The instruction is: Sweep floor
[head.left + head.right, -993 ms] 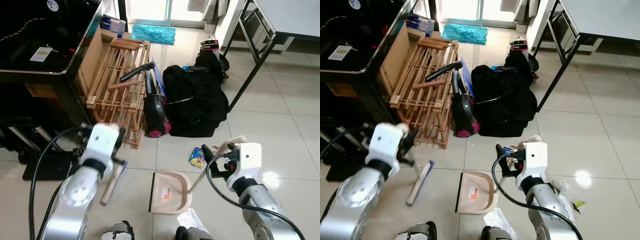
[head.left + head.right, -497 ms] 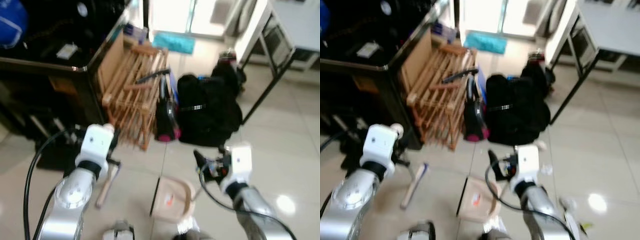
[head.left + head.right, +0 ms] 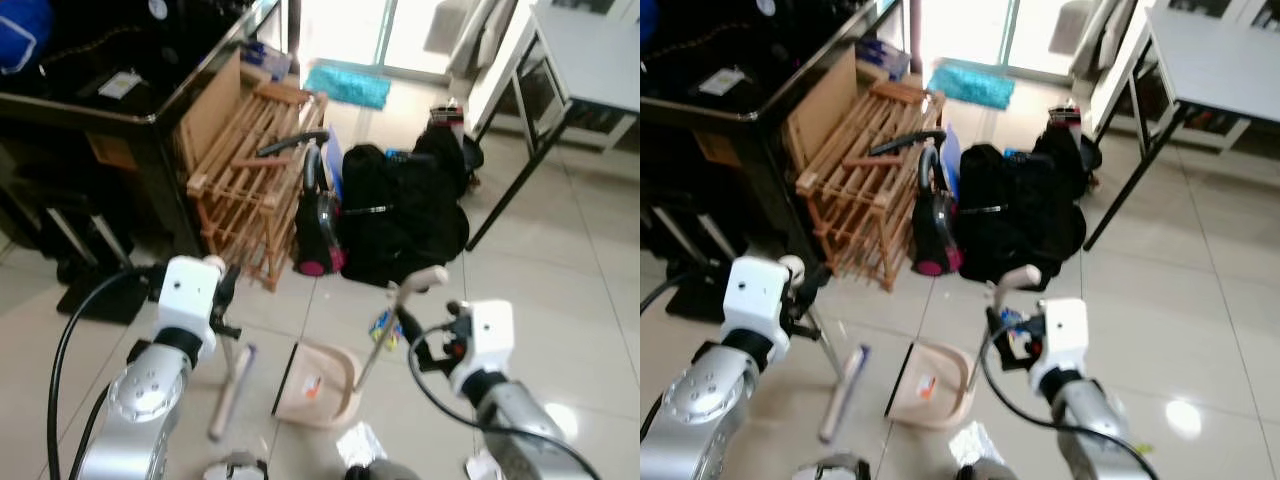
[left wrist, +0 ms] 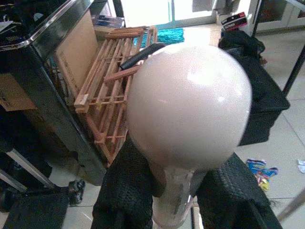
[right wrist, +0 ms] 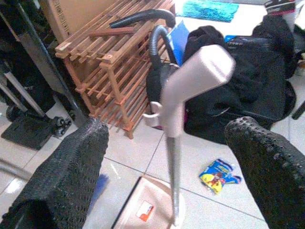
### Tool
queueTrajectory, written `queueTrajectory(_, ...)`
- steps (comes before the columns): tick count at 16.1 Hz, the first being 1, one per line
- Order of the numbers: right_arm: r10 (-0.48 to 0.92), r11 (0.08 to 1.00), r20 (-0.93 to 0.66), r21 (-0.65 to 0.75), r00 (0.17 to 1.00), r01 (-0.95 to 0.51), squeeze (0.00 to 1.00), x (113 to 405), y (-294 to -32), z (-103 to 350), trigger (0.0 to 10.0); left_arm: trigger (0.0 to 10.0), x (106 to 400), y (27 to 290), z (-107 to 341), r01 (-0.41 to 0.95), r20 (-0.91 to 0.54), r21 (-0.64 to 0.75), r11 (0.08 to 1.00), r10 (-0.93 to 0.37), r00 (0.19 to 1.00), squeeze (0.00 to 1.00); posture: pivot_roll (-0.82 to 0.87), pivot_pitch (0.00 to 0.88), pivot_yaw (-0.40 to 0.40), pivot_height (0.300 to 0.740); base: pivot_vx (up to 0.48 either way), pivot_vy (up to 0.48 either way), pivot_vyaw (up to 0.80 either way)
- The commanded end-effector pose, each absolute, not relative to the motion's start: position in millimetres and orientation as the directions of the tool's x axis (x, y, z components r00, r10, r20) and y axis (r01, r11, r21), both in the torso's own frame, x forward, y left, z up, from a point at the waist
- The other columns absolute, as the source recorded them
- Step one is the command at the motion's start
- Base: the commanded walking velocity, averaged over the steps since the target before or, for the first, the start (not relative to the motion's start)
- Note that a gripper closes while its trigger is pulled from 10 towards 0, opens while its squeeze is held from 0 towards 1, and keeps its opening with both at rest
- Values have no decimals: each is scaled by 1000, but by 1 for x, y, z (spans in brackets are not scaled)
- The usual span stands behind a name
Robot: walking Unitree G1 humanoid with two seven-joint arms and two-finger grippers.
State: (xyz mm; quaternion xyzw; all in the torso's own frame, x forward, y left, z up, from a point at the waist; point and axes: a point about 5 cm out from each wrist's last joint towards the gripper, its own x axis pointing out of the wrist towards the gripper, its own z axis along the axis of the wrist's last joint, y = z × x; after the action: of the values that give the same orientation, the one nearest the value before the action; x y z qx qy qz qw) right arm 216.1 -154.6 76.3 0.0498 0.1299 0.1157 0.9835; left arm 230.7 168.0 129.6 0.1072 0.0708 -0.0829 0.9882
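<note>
Beige dustpan [image 3: 318,385] beside broom [image 3: 231,390], tiled floor [image 3: 560,290]

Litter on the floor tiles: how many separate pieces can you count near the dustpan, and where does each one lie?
2 clear pieces: a colourful wrapper between the dustpan and the black bag, and a crumpled white wrapper just nearer the robot. More may be hidden behind the right arm.

The broom [image 3: 232,390] is pale pink with a rounded knob [image 4: 188,105] at the top of its handle; it stands steeply tilted on the tiled floor at near left, its brush end lying low beside the dustpan [image 3: 315,385]. The dustpan, pale pink with an orange label, sits on the floor at near centre, its long handle [image 3: 395,315] rising up and to the right.
</note>
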Motion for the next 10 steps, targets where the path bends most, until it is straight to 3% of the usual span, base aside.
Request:
queueTrajectory(1, 258, 963, -240, 144, 936, -228, 0, 218, -152, 77, 10000, 10000, 230, 169, 139, 173, -120, 217, 961, -149, 981, 0, 90, 142, -70, 740, 0, 480, 0)
queueTrajectory(10, 256, 962, -259, 162, 931, -219, 0, 221, -154, 79, 10000, 10000, 227, 174, 139, 177, -149, 248, 952, -143, 978, 0, 88, 160, -70, 740, 0, 0, 0)
